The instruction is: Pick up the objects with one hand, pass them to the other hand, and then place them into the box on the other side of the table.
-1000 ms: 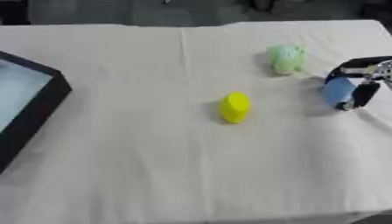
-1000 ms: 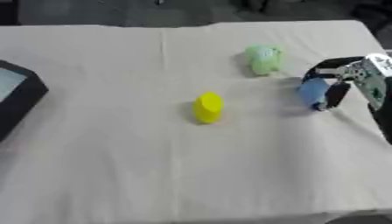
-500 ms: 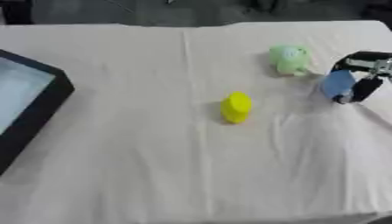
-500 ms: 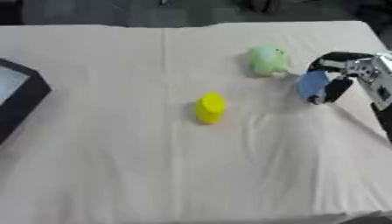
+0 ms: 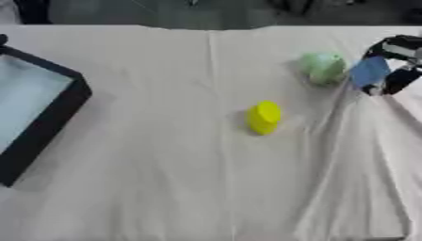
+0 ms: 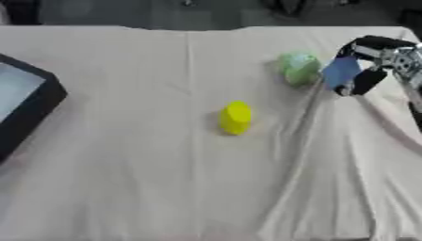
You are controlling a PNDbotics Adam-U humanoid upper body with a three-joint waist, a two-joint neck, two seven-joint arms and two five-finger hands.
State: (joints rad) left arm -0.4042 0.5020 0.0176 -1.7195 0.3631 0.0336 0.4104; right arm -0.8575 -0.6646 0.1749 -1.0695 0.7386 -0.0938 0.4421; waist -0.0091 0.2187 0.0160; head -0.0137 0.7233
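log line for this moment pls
right hand: shut on blue object | yellow object, green object: on table | box: left edge | left hand: unseen

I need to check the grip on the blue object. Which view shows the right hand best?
The right eye view: the right hand shows whole, curled round the blue object. In the left eye view it sits partly cut by the frame edge.

On the cloth-covered worktop (image 5: 165,188), an open box (image 5: 37,108) sits at the left edge. A small cylinder (image 5: 263,117) stands near the centre. Behind it and to the right lies a rounded object (image 6: 298,68); just right of that, the right hand (image 6: 367,63) holds a chunky piece (image 6: 340,72) at the worktop's right edge.
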